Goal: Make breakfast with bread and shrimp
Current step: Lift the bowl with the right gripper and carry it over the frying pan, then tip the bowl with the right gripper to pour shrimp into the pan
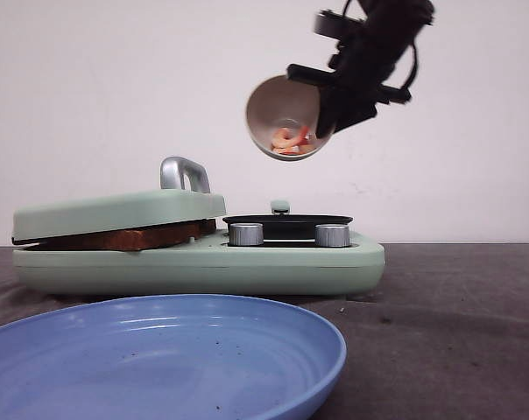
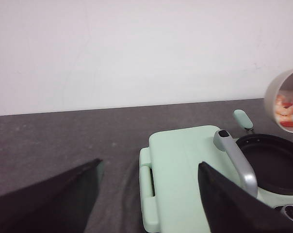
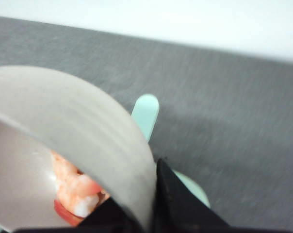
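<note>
Above the black frying pan (image 1: 287, 222) of the mint-green breakfast maker (image 1: 247, 262), my right gripper (image 1: 327, 87) pinches the rim of the beige bowl (image 1: 282, 109), tipped steeply, shrimp (image 1: 291, 138) pooled at its lower edge. Toasted bread (image 1: 129, 236) sits under the closed lid (image 1: 116, 213). My left gripper (image 2: 149, 187) hangs spread wide over the lid. Blue plate (image 1: 159, 350) up front.

Plain white wall (image 1: 116, 105) behind dark grey tabletop (image 1: 457, 332).
</note>
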Action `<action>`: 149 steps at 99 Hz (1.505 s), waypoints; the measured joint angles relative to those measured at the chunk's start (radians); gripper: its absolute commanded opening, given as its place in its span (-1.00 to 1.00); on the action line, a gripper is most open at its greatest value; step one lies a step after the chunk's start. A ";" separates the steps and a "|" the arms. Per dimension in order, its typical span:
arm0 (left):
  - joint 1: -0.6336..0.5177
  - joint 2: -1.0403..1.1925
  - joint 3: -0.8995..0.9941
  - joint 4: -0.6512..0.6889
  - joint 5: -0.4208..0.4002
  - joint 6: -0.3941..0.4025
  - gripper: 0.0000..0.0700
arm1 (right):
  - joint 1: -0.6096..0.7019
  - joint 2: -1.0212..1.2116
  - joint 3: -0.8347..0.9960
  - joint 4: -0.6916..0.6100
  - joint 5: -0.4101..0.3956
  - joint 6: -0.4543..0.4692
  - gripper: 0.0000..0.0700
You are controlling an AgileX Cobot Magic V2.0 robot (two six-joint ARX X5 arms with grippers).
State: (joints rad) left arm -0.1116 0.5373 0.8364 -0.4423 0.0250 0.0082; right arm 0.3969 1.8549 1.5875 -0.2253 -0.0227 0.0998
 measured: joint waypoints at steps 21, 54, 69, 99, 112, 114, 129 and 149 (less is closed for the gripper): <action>0.000 0.000 0.000 -0.008 0.000 0.000 0.04 | 0.071 0.000 -0.001 0.100 0.175 -0.173 -0.99; 0.000 0.000 0.000 -0.044 0.000 0.000 0.04 | 0.091 0.000 -0.129 0.340 0.289 -0.337 -0.99; 0.000 0.000 0.000 -0.048 0.000 0.001 0.04 | 0.098 0.000 -0.176 0.449 0.290 -0.387 -0.99; 0.000 0.000 0.000 -0.048 0.000 0.001 0.04 | 0.113 0.000 -0.181 0.530 0.330 -0.444 -0.99; 0.000 0.000 0.000 -0.048 0.000 0.001 0.04 | 0.115 0.000 -0.181 0.538 0.352 -0.457 -0.99; 0.000 0.000 0.000 -0.047 0.000 0.001 0.04 | 0.116 0.000 -0.182 0.537 0.353 -0.460 -0.99; 0.000 0.000 0.000 -0.048 0.000 0.001 0.04 | 0.134 0.000 -0.191 0.558 0.365 -0.476 -0.99; 0.000 0.000 0.000 -0.048 0.000 0.001 0.04 | 0.161 0.000 -0.264 0.666 0.378 -0.498 -0.99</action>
State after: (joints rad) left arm -0.1116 0.5373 0.8368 -0.4900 0.0250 0.0090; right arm 0.5579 1.8549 1.3239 0.4412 0.3550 -0.3985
